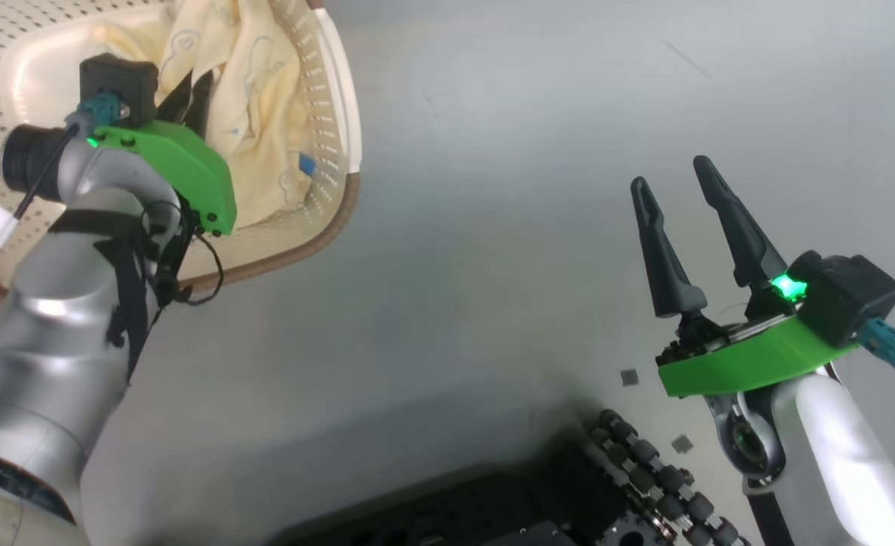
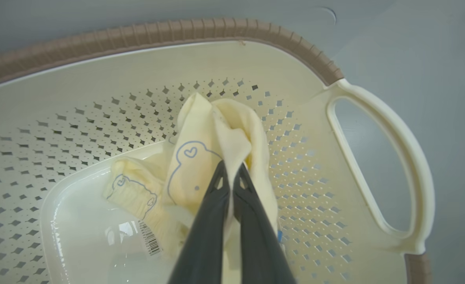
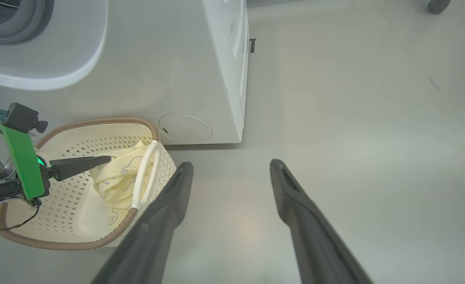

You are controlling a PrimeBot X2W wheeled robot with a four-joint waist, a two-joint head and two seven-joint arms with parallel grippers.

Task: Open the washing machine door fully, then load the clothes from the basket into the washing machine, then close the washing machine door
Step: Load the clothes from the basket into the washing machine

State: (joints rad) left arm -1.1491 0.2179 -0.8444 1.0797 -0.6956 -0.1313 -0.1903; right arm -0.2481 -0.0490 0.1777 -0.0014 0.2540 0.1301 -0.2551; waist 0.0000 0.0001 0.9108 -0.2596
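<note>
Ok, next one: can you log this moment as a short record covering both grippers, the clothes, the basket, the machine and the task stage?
left gripper: shut on the clothes, reaching into the basket
right gripper: open, holding nothing, above the floor
clothes: cream-yellow with line-drawn prints, bunched near one handle
basket: on the floor, close beside the washing machine
barcode label: on the basket's bottom, next to the clothes
stage: clothes gripped but not yet lifted out of the basket

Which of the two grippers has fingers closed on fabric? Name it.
The left gripper, shut on the clothes in the basket; the right gripper stands open, empty.
</note>
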